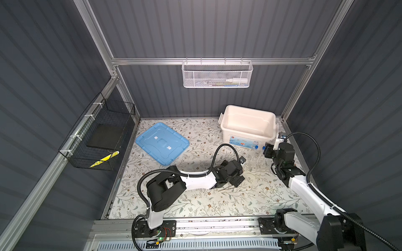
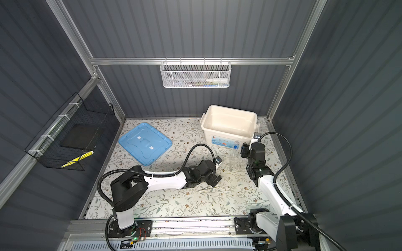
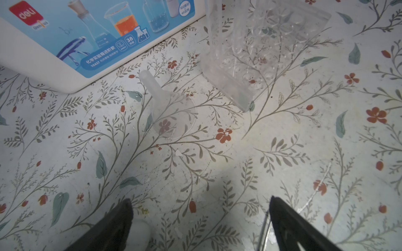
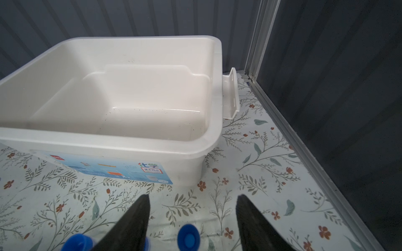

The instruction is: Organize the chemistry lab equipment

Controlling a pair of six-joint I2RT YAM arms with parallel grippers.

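Floral tabletop (image 1: 217, 202), grey walls (image 1: 195, 32). Left wrist view shows a probable clear funnel (image 3: 167, 113), faint from above. Fingers released: left gripper (image 3: 200, 198), right gripper (image 4: 192, 195).

The cream plastic box (image 1: 248, 125) is sitting at the back right of the floral worktop (image 1: 239, 204); the flat blue plastic lid (image 1: 162, 144) is lying well to its left; the clear tube rack (image 1: 257, 160) is standing just before the box.
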